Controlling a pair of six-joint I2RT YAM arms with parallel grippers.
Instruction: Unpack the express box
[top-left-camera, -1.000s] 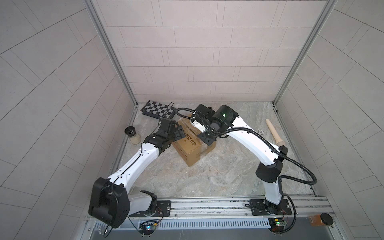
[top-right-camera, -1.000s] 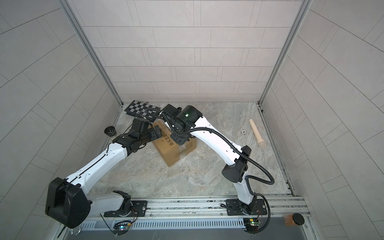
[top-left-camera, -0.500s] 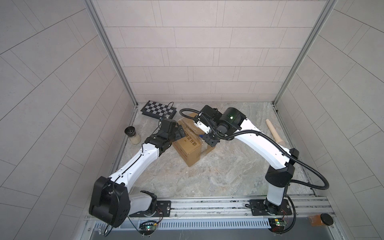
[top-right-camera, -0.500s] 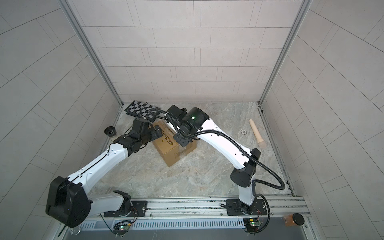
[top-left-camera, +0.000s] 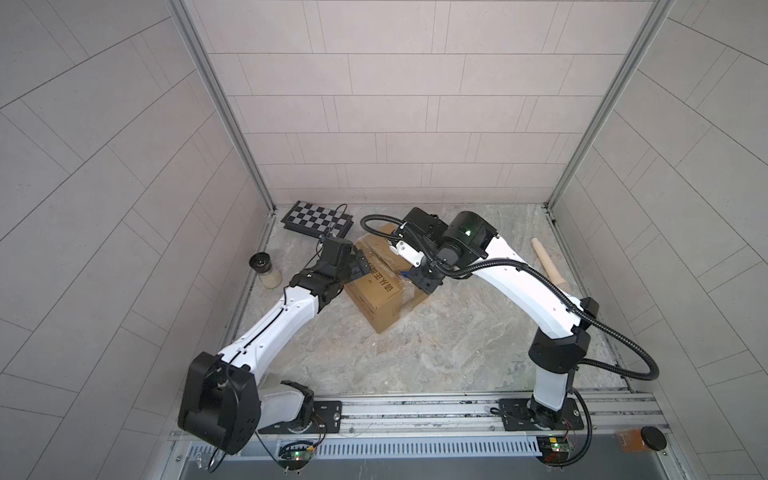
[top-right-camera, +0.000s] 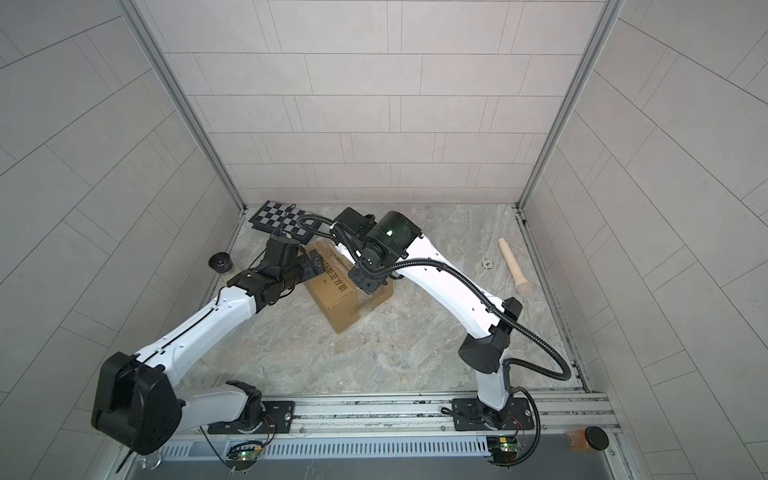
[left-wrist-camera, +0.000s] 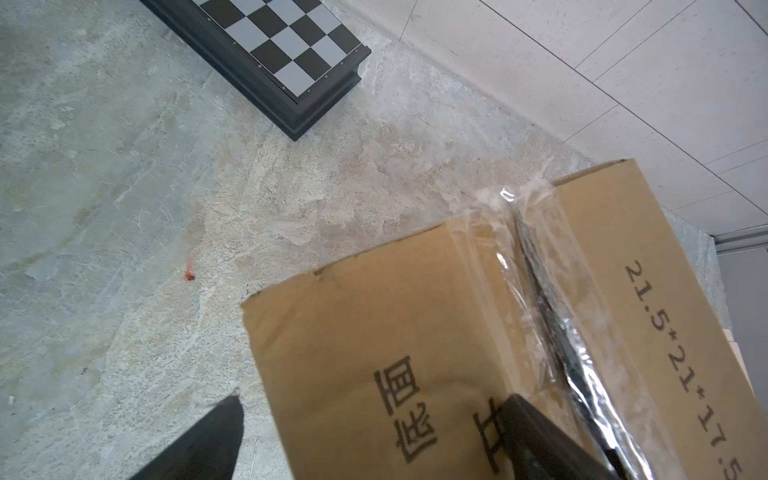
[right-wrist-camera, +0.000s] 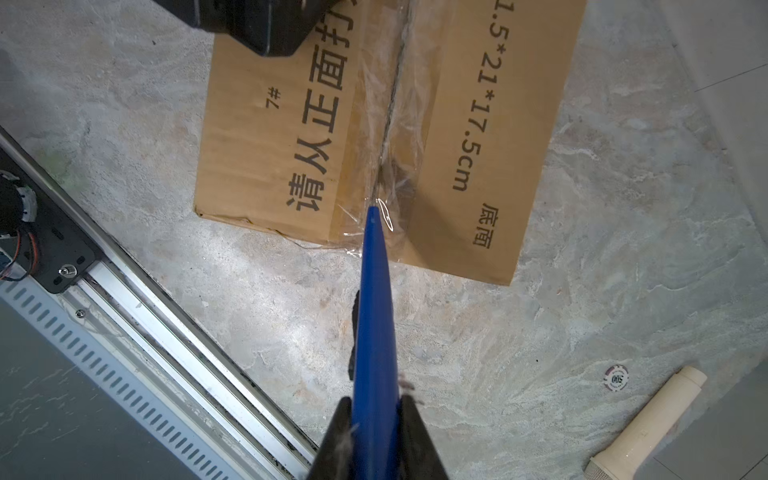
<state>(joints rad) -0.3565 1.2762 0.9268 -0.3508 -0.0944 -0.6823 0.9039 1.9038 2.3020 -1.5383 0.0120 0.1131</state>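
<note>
Clenching blue blade (right-wrist-camera: 374, 311), right hand (right-wrist-camera: 376, 401) slid along express box (right-wrist-camera: 266, 145); left hand (left-wrist-camera: 374, 401) released.

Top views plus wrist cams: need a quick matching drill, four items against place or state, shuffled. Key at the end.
Items
1. box
2. blue tool
3. chessboard
4. jar

Place or state
A. lies flat, farthest back
B. clamped in the right gripper, tip at the taped seam
C. stands far left, black top
D. brown, taped along its top seam

Pairs: 1-D, 2-B, 3-A, 4-C
</note>
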